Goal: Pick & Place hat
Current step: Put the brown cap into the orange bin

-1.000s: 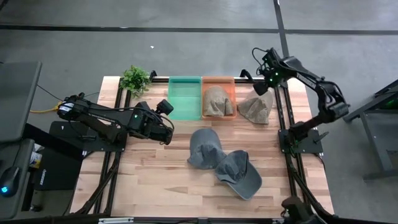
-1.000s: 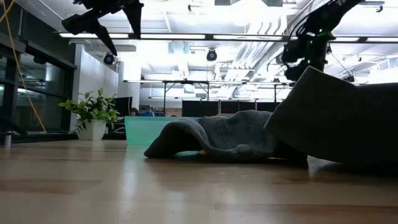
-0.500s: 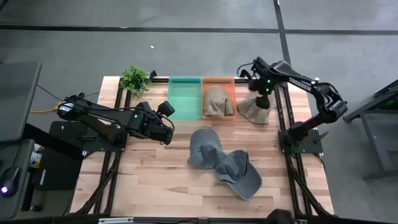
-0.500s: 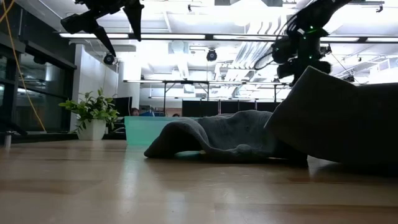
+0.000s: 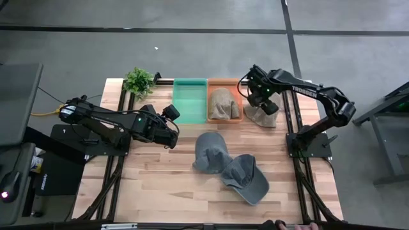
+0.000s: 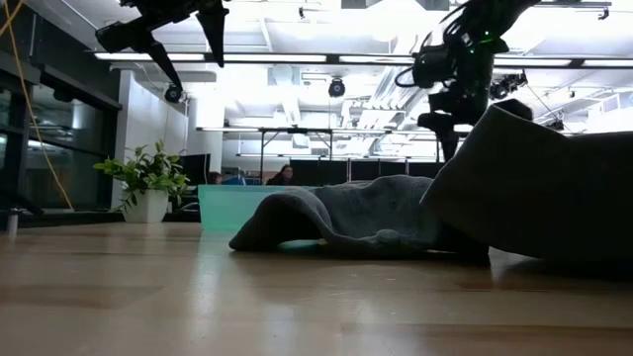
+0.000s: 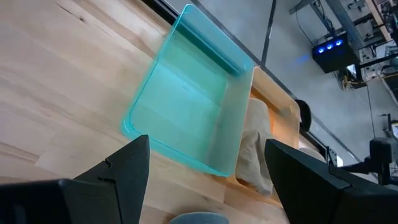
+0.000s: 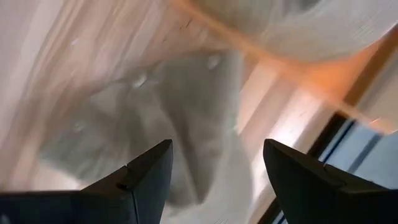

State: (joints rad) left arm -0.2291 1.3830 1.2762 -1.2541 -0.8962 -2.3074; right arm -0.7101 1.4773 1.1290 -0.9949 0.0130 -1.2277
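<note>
A tan hat lies on the table just right of the orange bin, and it also shows in the right wrist view. My right gripper hovers open above its far edge, touching nothing. A second tan hat lies inside the orange bin. Two grey caps overlap on the table's middle. My left gripper waits open and raised, near the teal bin.
A potted plant stands at the far left corner. The teal bin holds nothing that I can see. In the low view the grey caps fill the foreground and hide the tan hat. Bare wood lies on the near left.
My right gripper has swung from the table's far right corner toward the left, and now hangs over the tan hat beside the orange bin. The hats and bins have stayed put.
</note>
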